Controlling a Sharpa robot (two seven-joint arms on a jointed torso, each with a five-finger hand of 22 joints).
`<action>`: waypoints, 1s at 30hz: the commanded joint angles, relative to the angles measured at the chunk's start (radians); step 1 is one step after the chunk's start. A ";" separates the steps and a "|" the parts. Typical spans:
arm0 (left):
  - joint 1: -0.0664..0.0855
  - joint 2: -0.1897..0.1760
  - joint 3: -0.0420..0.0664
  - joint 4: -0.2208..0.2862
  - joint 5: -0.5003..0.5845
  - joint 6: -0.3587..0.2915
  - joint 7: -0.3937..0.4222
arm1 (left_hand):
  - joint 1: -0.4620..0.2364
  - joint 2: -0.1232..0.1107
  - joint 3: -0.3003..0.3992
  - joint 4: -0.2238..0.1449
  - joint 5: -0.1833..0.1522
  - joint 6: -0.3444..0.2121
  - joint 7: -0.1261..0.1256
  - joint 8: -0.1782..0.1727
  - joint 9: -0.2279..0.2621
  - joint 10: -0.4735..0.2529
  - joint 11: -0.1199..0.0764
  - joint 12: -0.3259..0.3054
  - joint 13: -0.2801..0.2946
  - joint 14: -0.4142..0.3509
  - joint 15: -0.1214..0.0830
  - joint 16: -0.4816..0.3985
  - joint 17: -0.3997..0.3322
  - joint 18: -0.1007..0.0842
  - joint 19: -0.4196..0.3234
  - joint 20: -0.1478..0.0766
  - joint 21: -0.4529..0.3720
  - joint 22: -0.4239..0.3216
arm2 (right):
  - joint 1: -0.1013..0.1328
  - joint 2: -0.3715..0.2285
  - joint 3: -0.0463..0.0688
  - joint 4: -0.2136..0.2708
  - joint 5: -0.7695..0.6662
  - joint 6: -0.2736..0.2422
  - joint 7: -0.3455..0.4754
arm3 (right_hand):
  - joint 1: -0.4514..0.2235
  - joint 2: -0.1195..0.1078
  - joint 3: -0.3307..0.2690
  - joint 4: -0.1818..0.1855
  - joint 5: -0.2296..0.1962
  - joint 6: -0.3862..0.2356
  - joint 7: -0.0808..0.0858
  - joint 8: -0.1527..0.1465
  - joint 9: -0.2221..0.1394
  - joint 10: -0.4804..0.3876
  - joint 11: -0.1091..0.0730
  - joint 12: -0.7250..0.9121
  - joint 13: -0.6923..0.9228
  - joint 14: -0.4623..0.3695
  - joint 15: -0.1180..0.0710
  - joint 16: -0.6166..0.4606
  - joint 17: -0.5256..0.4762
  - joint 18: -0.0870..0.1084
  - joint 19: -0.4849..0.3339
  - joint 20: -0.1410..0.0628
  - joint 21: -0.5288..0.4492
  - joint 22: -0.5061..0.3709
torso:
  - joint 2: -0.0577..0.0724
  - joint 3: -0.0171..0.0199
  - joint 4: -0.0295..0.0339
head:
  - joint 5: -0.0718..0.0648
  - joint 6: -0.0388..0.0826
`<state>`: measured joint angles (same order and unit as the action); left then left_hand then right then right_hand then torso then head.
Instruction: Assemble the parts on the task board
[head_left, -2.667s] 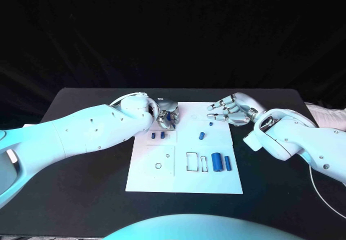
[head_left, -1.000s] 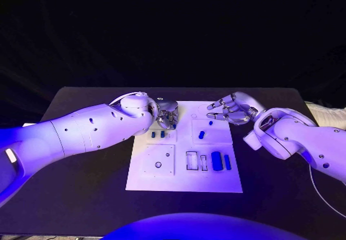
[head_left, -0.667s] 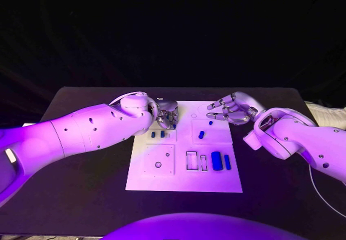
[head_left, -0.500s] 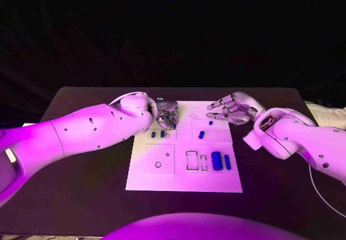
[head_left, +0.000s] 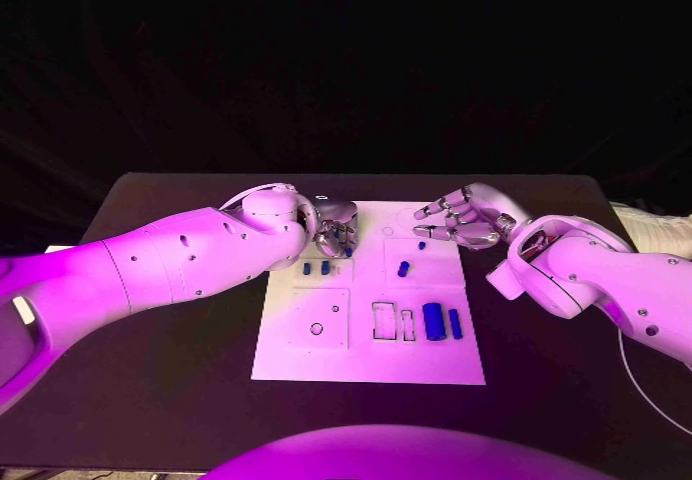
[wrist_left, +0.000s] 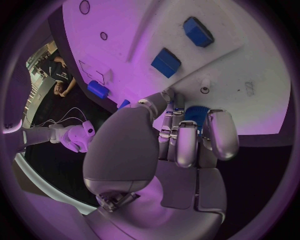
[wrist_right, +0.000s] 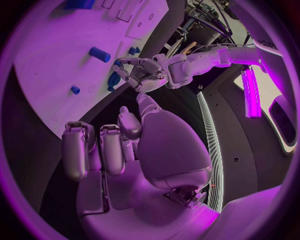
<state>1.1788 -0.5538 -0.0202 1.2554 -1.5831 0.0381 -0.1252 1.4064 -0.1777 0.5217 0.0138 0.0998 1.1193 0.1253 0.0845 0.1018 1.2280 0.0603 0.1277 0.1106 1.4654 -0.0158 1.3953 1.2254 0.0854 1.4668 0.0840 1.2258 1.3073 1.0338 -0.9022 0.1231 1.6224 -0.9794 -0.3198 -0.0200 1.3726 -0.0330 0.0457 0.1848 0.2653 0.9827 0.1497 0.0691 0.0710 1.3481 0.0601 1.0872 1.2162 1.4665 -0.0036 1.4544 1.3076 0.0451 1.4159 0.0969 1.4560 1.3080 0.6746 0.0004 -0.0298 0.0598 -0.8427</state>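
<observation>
Little has moved since the earlier frames: both hands stay at the far end of the task board (head_left: 303, 365), and the parts lie where they lay.

Surface: black table (head_left: 159, 400), with the white task board in its middle, long side running away from the robot. Black backdrop behind the table's far edge.

Left hand (head_left: 335, 228) is over the board's far left corner, fingers curled in around a small blue part (wrist_left: 196, 114) that shows between the fingertips in the left wrist view. Right hand (head_left: 464, 222) hovers at the board's far right edge, fingers bent and apart, holding nothing.

Parts on the board: two small blue blocks (head_left: 315, 269) side by side just near the left hand; a short blue peg (head_left: 404, 268) at mid-board; a tiny blue stud (head_left: 421, 245) beyond it, near the right hand; two long blue bars (head_left: 434, 321) beside an open rectangular slot (head_left: 384, 320).

Near half of the board and the table strips on both sides lie well apart from both hands.
</observation>
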 joint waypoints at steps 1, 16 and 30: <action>-0.010 0.002 -0.006 -0.005 0.007 0.037 0.007 | -0.001 0.011 0.009 -0.001 -0.006 0.010 0.000 0.004 0.001 0.012 -0.001 -0.005 0.002 0.041 -0.004 0.004 0.002 -0.015 0.006 0.000 0.003 0.105 | -0.001 0.001 0.000 0.000 -0.004 0.015 0.008 | 0.005 0.009 -0.002 -0.002 0.002 0.007 -0.002 0.000 0.000 0.000 -0.001 0.004 0.001 0.066 -0.009 -0.001 0.088 0.007 -0.005 0.002 -0.006 0.058 | 0.000 0.0003 -0.0002 | 0.000 0.000; -0.012 -0.007 -0.003 -0.001 0.046 -0.008 0.018 | -0.018 0.005 0.003 0.001 -0.011 0.022 0.002 0.004 0.002 0.027 -0.002 -0.012 0.003 0.041 -0.005 0.005 -0.001 -0.015 0.006 -0.002 0.000 0.105 | -0.001 0.002 0.000 0.000 -0.004 0.015 0.009 | 0.006 0.010 -0.002 -0.003 0.002 0.008 -0.002 0.000 0.000 0.002 -0.001 0.007 0.003 0.066 -0.009 0.000 0.090 0.006 -0.004 0.002 -0.006 0.059 | 0.000 -0.0002 -0.0003 | 0.001 0.003; -0.011 -0.076 0.034 0.073 0.082 -0.059 -0.005 | -0.021 0.008 0.004 0.002 -0.011 0.026 0.003 0.004 0.002 0.030 -0.002 -0.014 0.004 0.041 -0.006 0.006 0.000 -0.015 0.007 -0.002 0.002 0.106 | -0.004 0.002 0.000 -0.006 -0.003 0.016 0.009 | 0.005 0.010 -0.002 -0.002 0.001 0.009 -0.002 0.001 0.000 0.001 -0.001 0.007 0.002 0.066 -0.009 -0.001 0.088 0.006 -0.004 0.002 -0.006 0.058 | -0.001 -0.0006 0.0014 | 0.004 0.011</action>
<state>1.1673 -0.6290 0.0140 1.3227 -1.5255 -0.0019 -0.1198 1.3957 -0.1671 0.5248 0.0106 0.0918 1.1383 0.1287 0.0824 0.1044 1.2525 0.0570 0.1121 0.1132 1.4654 -0.0158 1.3953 1.2249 0.0855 1.4668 0.0841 1.2258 1.3073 1.0315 -0.9008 0.1231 1.6161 -0.9794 -0.3186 -0.0196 1.3766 -0.0290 0.0457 0.1848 0.2653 0.9850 0.1474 0.0691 0.0710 1.3482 0.0601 1.0912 1.2184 1.4665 -0.0036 1.4544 1.3074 0.0452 1.4159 0.0969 1.4560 1.3077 0.6736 0.0000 -0.0290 0.0630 -0.8329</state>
